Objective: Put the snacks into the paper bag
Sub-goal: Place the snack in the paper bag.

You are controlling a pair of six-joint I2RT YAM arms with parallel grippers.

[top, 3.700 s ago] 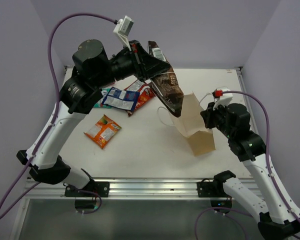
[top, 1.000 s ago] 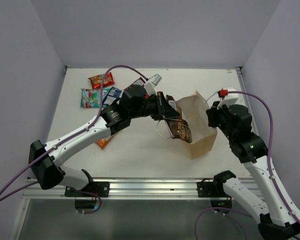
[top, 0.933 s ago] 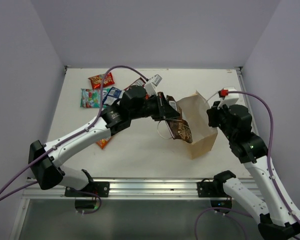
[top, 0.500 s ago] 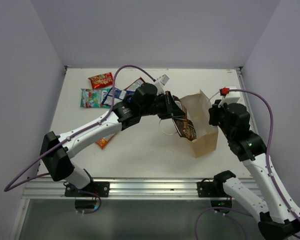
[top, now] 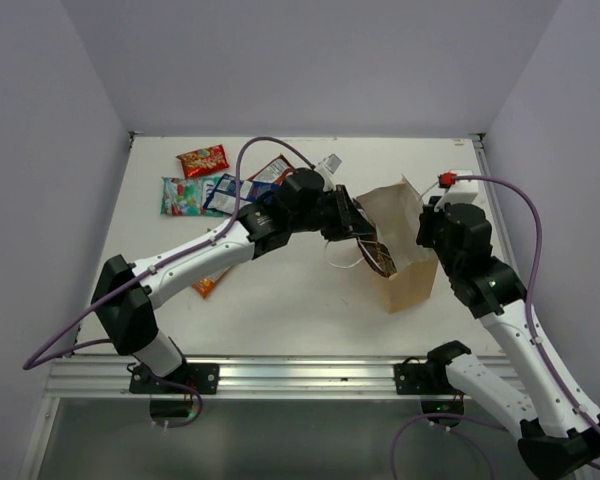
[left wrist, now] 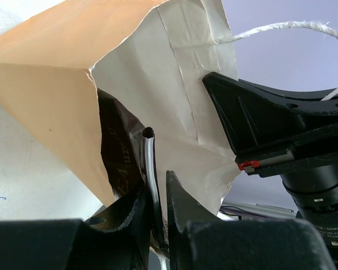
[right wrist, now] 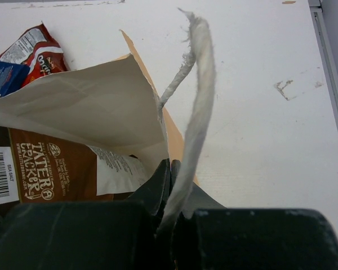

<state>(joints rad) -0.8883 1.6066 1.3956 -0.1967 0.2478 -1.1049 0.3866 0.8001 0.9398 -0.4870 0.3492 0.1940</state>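
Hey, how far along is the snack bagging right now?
Done: nothing visibly bagged yet. In hand: left gripper holds the brown packet in the paper bag mouth while the right gripper pinches its rim. Left: five loose packets on the table.

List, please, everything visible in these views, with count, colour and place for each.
paper bag: one, tan, right of centre, mouth open
cord handles: two, white, at bag's mouth
dark brown packet: one, partly inside bag
red packet: one, far left
teal-green packet: one, nearer than red
blue-white packet: one, right of teal-green
red-white packet: one, beside left arm
orange packet: one, mostly under left arm
table: one, white
left end effector: one, black, at bag's mouth, packet's edge between fingers
right end effector: one, black, shut on bag's rim
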